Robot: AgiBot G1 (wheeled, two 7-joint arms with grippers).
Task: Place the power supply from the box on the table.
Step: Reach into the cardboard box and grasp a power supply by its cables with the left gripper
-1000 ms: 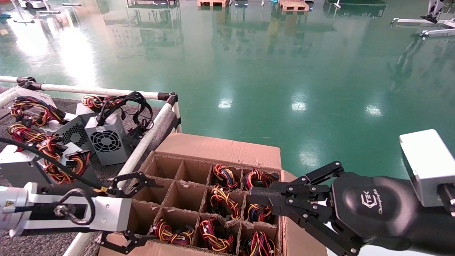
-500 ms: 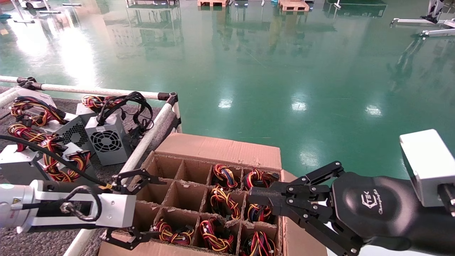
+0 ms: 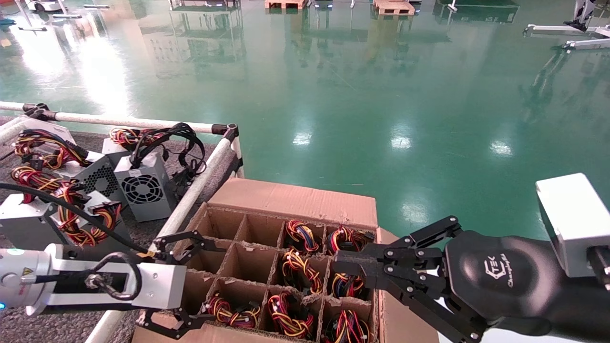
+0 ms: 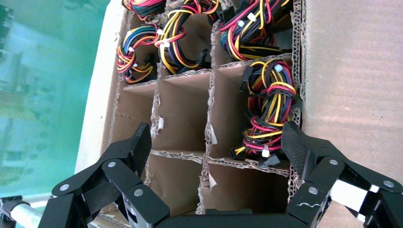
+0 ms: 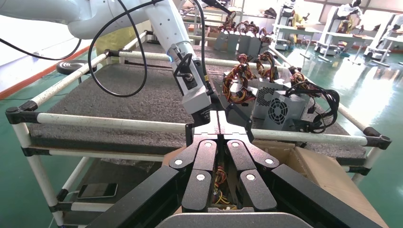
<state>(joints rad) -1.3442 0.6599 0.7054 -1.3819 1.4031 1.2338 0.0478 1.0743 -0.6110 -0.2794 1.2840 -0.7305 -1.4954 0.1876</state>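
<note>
Head view: left gripper (image 3: 188,281) spread wide over box (image 3: 290,200) near-left cells; right gripper (image 3: 350,267) pinched closed, empty, above box's right edge.

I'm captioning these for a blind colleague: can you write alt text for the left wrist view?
The left gripper hangs open over the box, fingers spread above its cardboard cells. The nearest cells look empty; one by the right finger and those beyond hold wire bundles.
</note>
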